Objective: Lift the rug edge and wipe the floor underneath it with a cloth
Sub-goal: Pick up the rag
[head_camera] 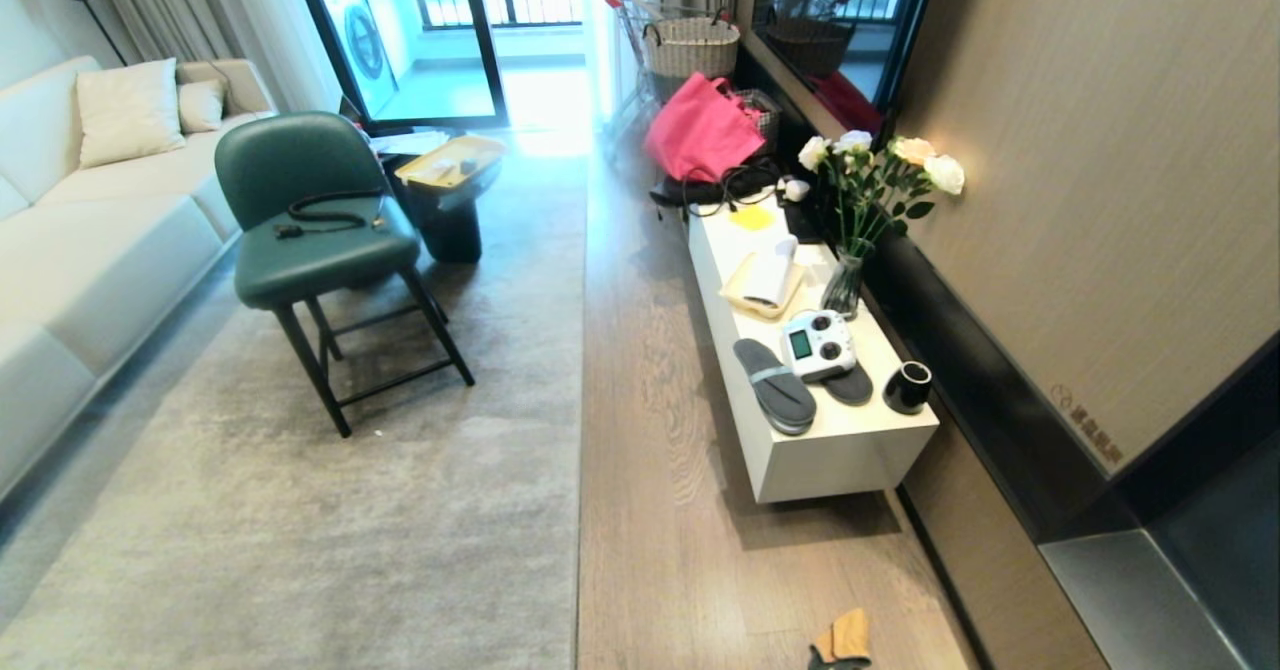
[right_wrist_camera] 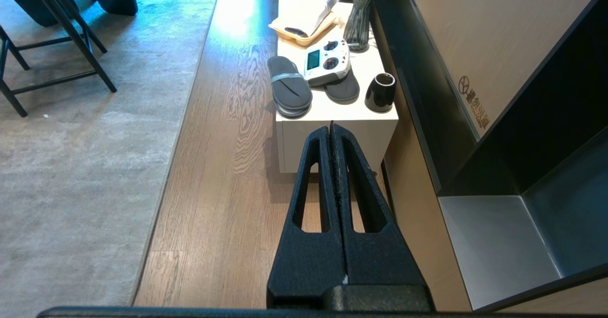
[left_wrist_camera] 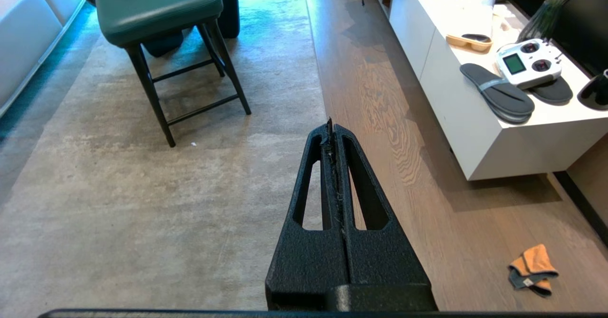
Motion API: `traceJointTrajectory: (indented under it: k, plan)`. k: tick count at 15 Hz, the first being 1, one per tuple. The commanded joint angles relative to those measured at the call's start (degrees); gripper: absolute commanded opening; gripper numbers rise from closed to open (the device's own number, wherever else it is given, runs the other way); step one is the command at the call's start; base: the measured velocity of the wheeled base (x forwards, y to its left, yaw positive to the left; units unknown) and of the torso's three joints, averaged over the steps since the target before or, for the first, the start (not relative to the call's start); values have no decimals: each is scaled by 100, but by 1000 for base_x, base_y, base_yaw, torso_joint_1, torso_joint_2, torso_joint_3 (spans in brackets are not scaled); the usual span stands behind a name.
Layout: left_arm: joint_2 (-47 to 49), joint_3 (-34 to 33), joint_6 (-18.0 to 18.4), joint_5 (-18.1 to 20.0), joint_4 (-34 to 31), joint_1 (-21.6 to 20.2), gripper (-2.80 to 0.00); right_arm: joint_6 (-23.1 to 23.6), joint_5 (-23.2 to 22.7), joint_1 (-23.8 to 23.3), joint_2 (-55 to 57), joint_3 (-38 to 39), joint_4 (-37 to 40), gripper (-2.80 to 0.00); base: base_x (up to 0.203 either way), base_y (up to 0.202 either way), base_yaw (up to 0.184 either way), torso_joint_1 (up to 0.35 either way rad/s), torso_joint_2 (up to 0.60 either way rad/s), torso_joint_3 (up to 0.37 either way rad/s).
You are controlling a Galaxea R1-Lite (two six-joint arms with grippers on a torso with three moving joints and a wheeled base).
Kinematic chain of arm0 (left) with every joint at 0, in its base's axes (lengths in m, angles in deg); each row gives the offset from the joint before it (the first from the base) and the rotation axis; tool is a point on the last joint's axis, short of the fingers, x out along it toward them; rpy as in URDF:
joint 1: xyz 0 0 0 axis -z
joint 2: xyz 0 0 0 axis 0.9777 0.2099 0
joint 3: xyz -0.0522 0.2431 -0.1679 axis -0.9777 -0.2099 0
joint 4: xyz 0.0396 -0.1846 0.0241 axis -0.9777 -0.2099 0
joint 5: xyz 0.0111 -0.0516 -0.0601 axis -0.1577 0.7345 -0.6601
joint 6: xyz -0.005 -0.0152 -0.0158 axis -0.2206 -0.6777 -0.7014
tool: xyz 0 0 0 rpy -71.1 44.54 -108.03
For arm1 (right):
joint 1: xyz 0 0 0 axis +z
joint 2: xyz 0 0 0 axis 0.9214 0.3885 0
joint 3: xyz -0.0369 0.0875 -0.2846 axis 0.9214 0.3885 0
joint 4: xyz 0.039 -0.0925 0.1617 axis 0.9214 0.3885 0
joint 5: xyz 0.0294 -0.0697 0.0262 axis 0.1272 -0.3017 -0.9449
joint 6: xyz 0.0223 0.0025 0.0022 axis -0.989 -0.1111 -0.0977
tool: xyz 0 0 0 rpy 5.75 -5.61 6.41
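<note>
**Rug flat, cloth on the floor, both arms waiting**

The big grey rug lies flat. The rug edge (head_camera: pixel 582 370) runs straight along the floor (head_camera: pixel 650 430) and rests on the brown wood, not lifted anywhere that shows.

The cloth (head_camera: pixel 843 640) is a small orange rag with a grey part. It lies crumpled on the bare floor, well apart from the rug edge, near the front end of the low white desk (head_camera: pixel 840 460) by the wall. The left wrist view shows it too (left_wrist_camera: pixel 532 269).

The left gripper (left_wrist_camera: pixel 331 128) hangs in the air over the spot where rug and wood meet. Its fingers (left_wrist_camera: pixel 323 166) are pressed tight together and hold nothing. The right gripper (right_wrist_camera: pixel 331 127) hangs over the wood strip, pointing at the end of the white desk. Its fingers (right_wrist_camera: pixel 349 166) are also pressed together with nothing in them. Neither arm shows in the head view.

On the desk lie two dark slippers (head_camera: pixel 775 385), a white remote control (head_camera: pixel 818 345), a black cup (head_camera: pixel 908 387) and a glass vase of flowers (head_camera: pixel 850 280). A green chair (head_camera: pixel 320 240) stands on the rug beside a white sofa (head_camera: pixel 90 230). A pink bag (head_camera: pixel 700 130) sits at the far end of the desk.
</note>
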Motion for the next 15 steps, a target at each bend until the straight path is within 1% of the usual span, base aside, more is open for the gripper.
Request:
traceJointTrajectory:
  k: [1, 12, 15]
  plan:
    - [0, 1, 0, -1, 1, 0, -280, -1, -5, 2, 7, 0, 8, -280, 0, 0, 0, 0, 0, 0]
    - [0, 1, 0, -1, 1, 0, -280, -28, 3, 2, 7, 0, -1, -280, 0, 0, 0, 0, 0, 0]
    - [0, 1, 0, -1, 1, 0, -280, -36, 3, 2, 7, 0, -1, -280, 0, 0, 0, -129, 284, 170]
